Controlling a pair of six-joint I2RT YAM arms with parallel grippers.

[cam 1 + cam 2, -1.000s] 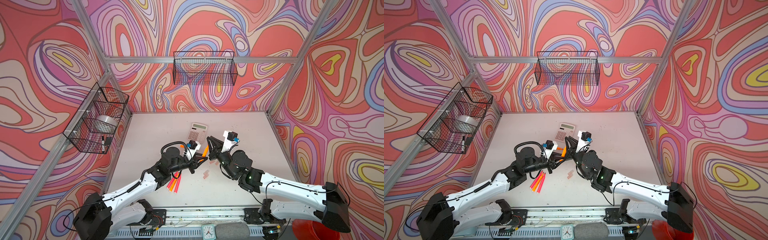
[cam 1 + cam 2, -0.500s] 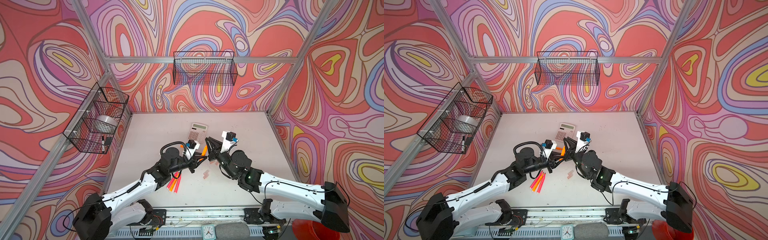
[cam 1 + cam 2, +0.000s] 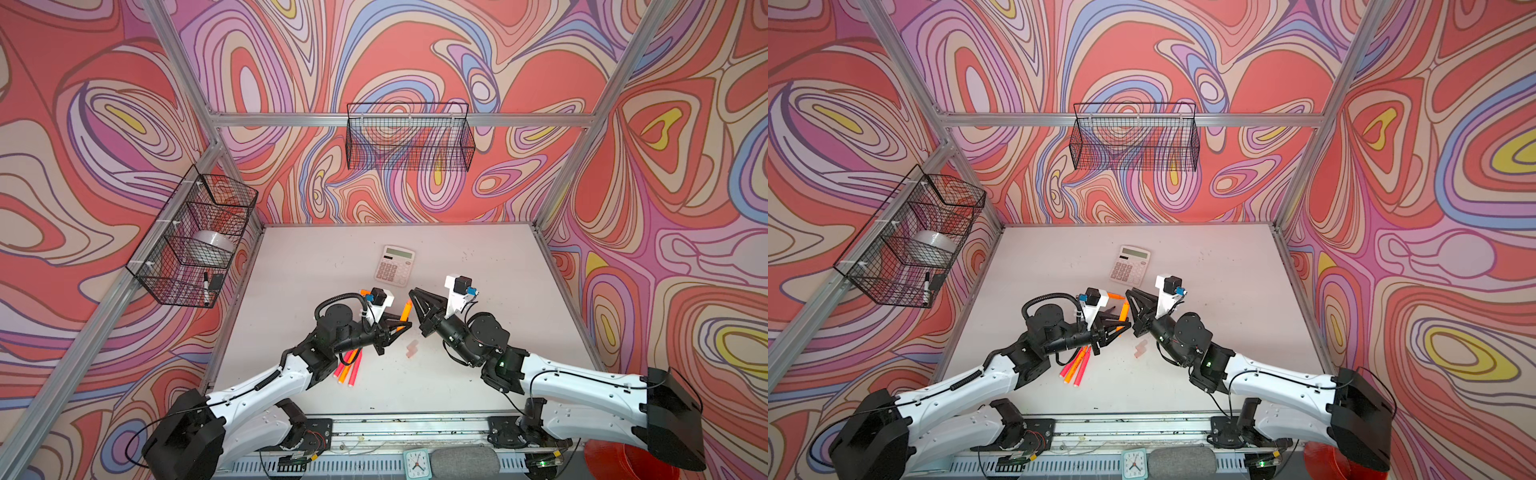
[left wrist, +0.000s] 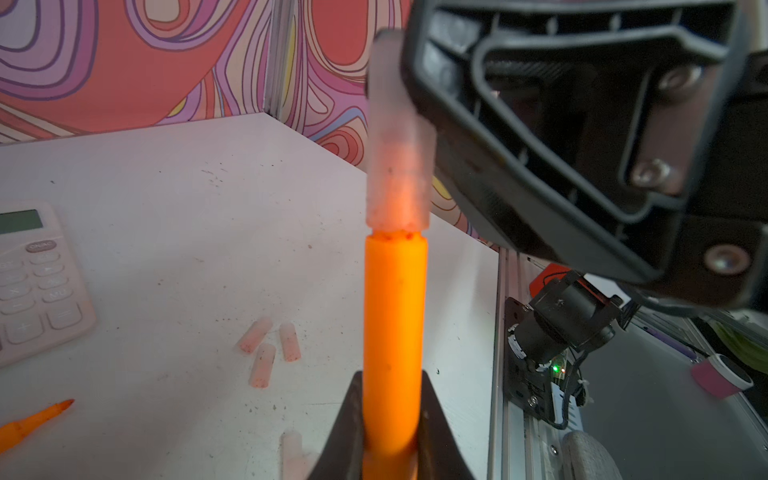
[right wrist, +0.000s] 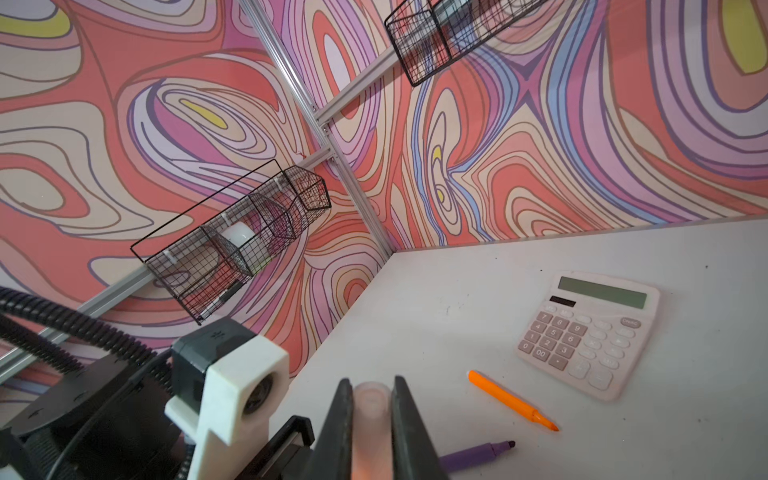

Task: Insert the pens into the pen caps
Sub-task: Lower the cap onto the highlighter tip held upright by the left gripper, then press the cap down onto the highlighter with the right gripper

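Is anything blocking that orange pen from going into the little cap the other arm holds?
Nothing visible does. The left gripper holds the pen, the right gripper the cap; the pen's tip already sits inside the cap, with a thin gap left at the barrel's shoulder.

Both arms reach in from the lower edge of both top views and bend inward toward the middle of the frame. The left arm (image 3: 266,380) extends from the lower left, elbow low over the bench. Its left end effector (image 3: 402,326) points right, jaws clamped on an orange pen (image 4: 395,311). The right arm (image 3: 582,380) extends from the lower right. Its right end effector (image 3: 415,300) points up and left, jaws pinched on a pen cap (image 5: 371,409). The two sets of fingertips stand just beside each other.
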